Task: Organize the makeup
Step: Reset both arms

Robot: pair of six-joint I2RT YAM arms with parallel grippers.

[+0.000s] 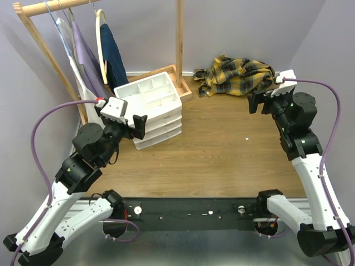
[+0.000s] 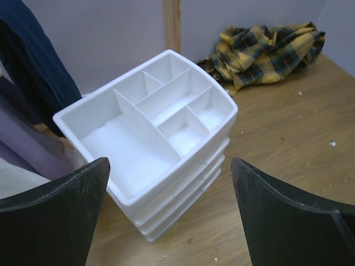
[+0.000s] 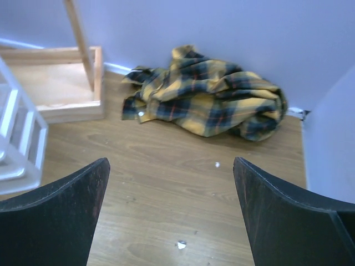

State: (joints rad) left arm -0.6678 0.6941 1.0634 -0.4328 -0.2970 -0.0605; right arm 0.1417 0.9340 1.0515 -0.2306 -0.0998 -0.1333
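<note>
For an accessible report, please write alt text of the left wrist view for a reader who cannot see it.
A white drawer unit with an empty divided top tray stands on a wooden table, framed by the black fingers of the open left pincer. A crumpled yellow plaid cloth lies behind it by the wall; dark clothes hang at left.

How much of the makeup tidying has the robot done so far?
Nothing looks done yet: the top compartments of the white drawer unit are empty, and no makeup shows in any view. Nothing is in hand either; the left gripper and right gripper are both open and hold nothing. The whole job is left, starting with finding the makeup.
</note>
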